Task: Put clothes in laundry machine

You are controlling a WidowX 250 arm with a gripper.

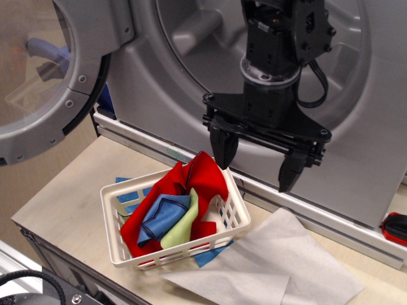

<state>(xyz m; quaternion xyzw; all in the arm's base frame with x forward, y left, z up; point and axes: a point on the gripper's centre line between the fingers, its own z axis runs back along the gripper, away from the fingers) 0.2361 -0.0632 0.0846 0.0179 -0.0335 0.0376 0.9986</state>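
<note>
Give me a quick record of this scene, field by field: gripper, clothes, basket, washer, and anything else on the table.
gripper: open, empty, hanging above the basket's right rear corner
clothes: red cloth, blue cloth, light green cloth, piled together in the basket
basket: white plastic lattice, on the table
laundry machine: door swung open to the left, no clothes visible in the drum
other: pale grey sheet lying flat beside the basket

A black robot gripper (257,164) hangs with fingers spread above a white lattice basket (175,253) holding red (203,181), blue (162,216) and light green (183,225) cloths. Behind it, a grey washing machine (356,171) stands with its door (44,76) open. A pale grey sheet (280,267) lies beside the basket.
</note>
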